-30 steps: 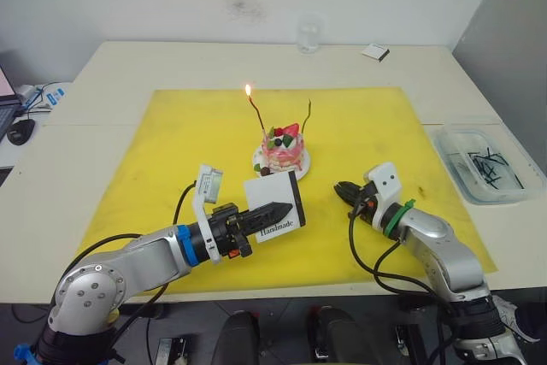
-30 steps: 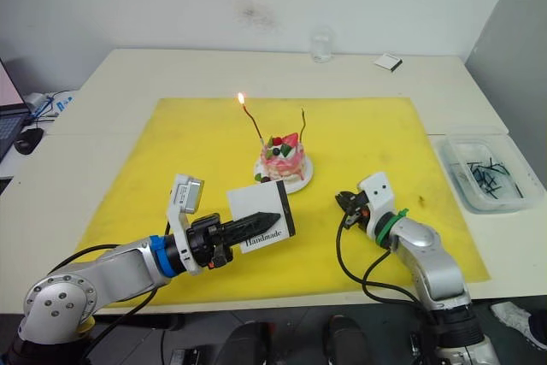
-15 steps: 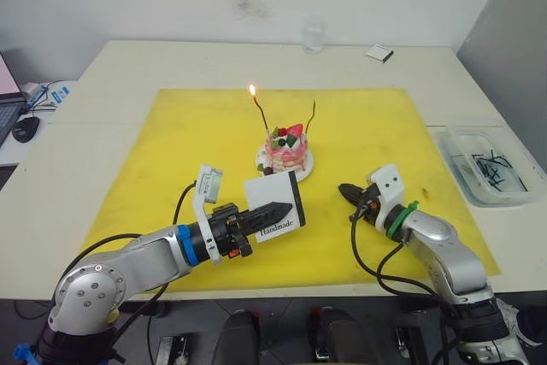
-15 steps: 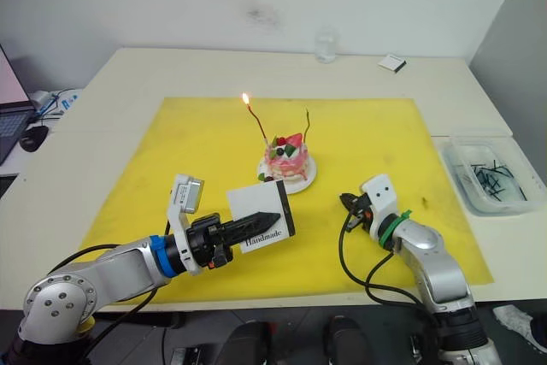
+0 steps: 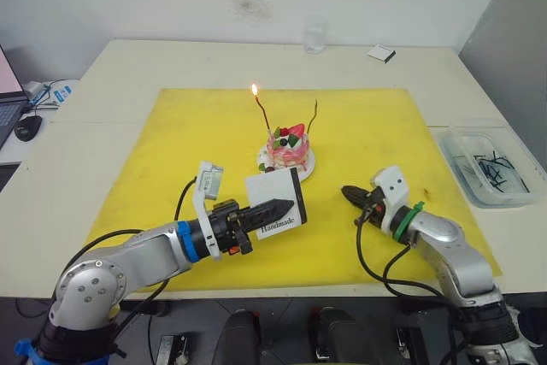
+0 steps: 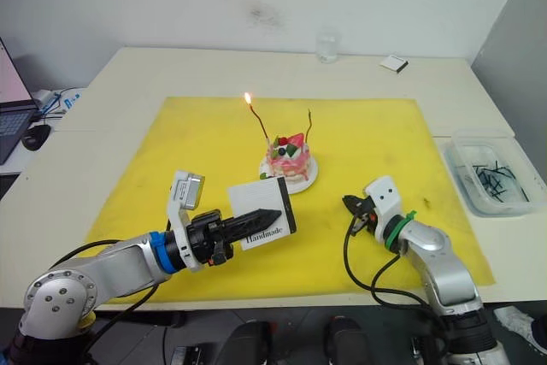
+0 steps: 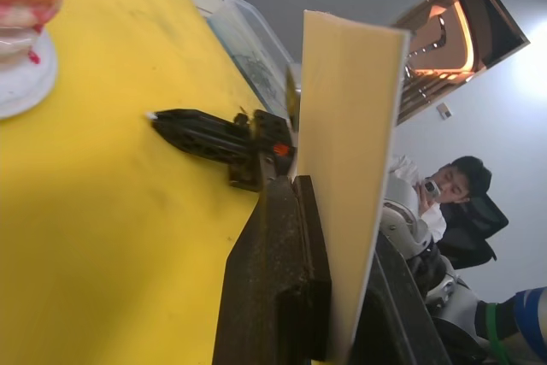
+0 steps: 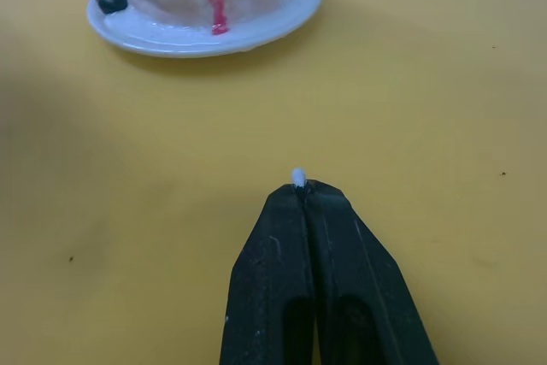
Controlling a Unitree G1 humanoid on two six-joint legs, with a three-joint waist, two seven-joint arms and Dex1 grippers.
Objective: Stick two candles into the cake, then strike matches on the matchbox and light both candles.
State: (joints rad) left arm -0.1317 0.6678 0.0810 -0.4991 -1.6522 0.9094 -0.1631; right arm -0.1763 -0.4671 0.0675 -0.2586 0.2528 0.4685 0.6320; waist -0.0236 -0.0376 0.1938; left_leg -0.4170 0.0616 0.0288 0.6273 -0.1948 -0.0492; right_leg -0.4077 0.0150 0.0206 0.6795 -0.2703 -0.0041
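Note:
The pink cake (image 5: pixel 288 150) sits on its white plate at the middle of the yellow mat (image 5: pixel 171 151). Two thin candles stand in it: the left candle (image 5: pixel 262 114) burns with a small flame, the right candle (image 5: pixel 313 117) is unlit. My left gripper (image 5: pixel 285 206) is shut on the white "Handmade" matchbox (image 5: pixel 272 192), holding it upright just in front of the cake. To the right of it, low over the mat, my right gripper (image 5: pixel 349 193) is shut on a match (image 8: pixel 297 177), of which a pale tip pokes out past the fingertips.
A clear tray (image 5: pixel 455 141) with several dark matches stands off the mat at the right. A glass (image 5: pixel 314 38) and a small white-and-dark box (image 5: pixel 382 54) stand at the table's far edge. A mouse (image 5: pixel 27 127) lies far left.
The camera has shifted slightly. My left gripper keeps its hold and place, my right gripper has closed on the match, and the left candle still burns.

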